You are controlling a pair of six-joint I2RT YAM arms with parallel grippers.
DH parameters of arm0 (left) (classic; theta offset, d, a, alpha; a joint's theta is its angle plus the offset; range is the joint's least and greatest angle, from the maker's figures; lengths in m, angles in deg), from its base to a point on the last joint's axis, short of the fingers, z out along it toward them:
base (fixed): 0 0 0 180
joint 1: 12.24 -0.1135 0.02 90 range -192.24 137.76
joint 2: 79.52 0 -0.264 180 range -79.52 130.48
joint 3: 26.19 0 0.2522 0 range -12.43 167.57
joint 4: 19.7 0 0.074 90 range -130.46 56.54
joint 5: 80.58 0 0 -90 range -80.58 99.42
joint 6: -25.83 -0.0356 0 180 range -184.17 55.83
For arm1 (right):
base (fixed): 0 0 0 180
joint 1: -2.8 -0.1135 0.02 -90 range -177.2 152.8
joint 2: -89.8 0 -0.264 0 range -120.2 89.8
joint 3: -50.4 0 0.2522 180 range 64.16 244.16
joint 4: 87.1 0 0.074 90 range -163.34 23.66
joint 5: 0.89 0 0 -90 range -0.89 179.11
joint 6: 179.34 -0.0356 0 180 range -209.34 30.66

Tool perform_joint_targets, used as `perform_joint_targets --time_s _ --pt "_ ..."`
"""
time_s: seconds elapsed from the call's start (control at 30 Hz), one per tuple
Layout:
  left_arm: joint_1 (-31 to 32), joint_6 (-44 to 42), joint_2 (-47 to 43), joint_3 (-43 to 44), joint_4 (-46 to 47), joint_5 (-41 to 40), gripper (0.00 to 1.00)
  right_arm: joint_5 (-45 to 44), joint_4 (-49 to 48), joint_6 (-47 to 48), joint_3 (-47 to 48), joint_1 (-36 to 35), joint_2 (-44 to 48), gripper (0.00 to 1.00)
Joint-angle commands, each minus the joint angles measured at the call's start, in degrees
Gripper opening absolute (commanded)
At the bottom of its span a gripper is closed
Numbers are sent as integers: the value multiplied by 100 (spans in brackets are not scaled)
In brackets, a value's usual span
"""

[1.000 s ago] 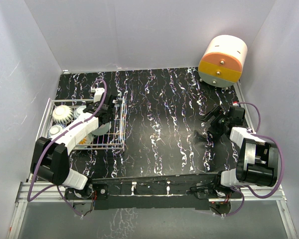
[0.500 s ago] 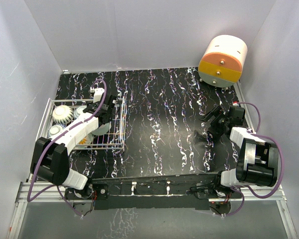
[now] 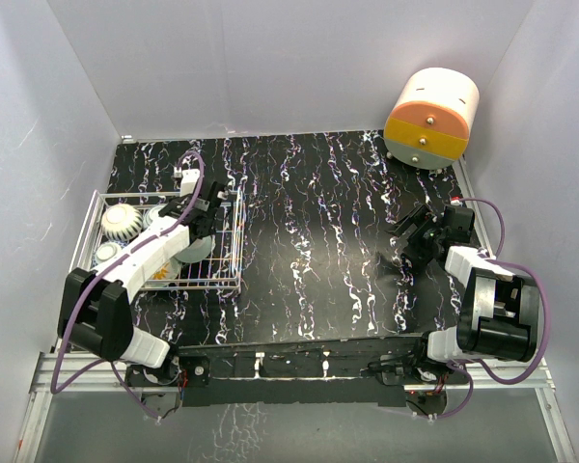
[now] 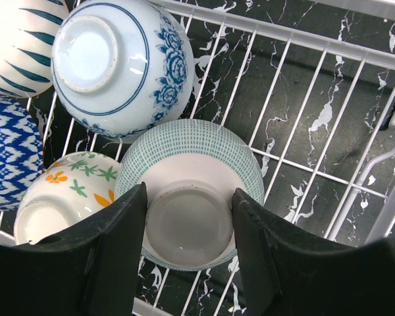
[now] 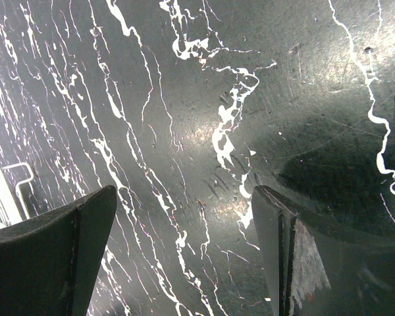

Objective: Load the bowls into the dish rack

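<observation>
Black table (image 3: pixel 318 212), dish rack (image 3: pixel 230 253): teal bowl (image 4: pixel 191 151) upturned between fingers (image 4: pixel 115 250) of left claw (image 4: pixel 189 197), grip uncertain.

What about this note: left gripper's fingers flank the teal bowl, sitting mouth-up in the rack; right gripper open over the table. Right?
Not quite: the teal bowl is upside down, foot ring up, as the left wrist view shows. The rest holds: the left gripper flanks it in the rack, and the right gripper is open over the table.

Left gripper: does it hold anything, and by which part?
The left gripper holds the upturned green bowl by its foot ring, a finger on each side.
</observation>
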Motion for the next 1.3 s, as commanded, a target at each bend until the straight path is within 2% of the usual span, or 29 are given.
perform_joint_targets --time_s 0.0,0.33,1.0,1.13,1.27 --pt "15 21 -596 405 -226 -124 22 -64 -295 55 48 -18 7 86" --pt "15 196 -833 218 205 309 22 -72 -278 64 48 -18 25 86" --pt "7 801 -417 -695 1027 767 24 -75 -248 87 49 -17 51 86" --pt "7 802 -417 -757 1086 767 33 -70 -242 90 62 -18 42 87" --pt "7 798 -417 -734 1054 746 53 -96 -238 102 53 -18 72 88"
